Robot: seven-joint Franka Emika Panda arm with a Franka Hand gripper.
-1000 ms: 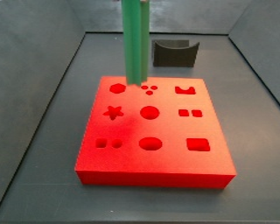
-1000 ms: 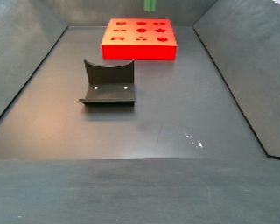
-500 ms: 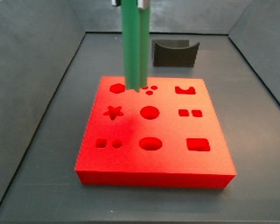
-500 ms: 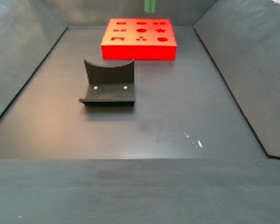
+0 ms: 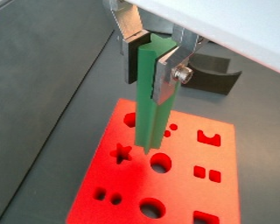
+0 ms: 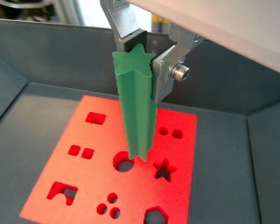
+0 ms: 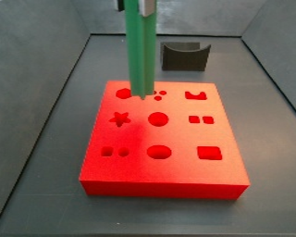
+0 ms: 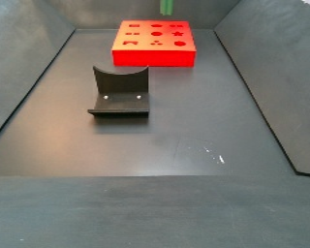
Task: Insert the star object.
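While the claw (image 5: 150, 63) is clamped on the star object (image 7: 141, 51), hanging upright over the red block's (image 7: 163, 139) middle, I'd slide it toward the star hole (image 7: 118, 118), line up the points, then lower gently.

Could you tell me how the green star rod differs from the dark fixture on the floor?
The star rod is bright green, long and thin; the fixture is dark, squat and L-shaped. The rod hangs upright, clamped in the gripper above the red block; the fixture rests on the floor, apart from the block. Both look rigid.
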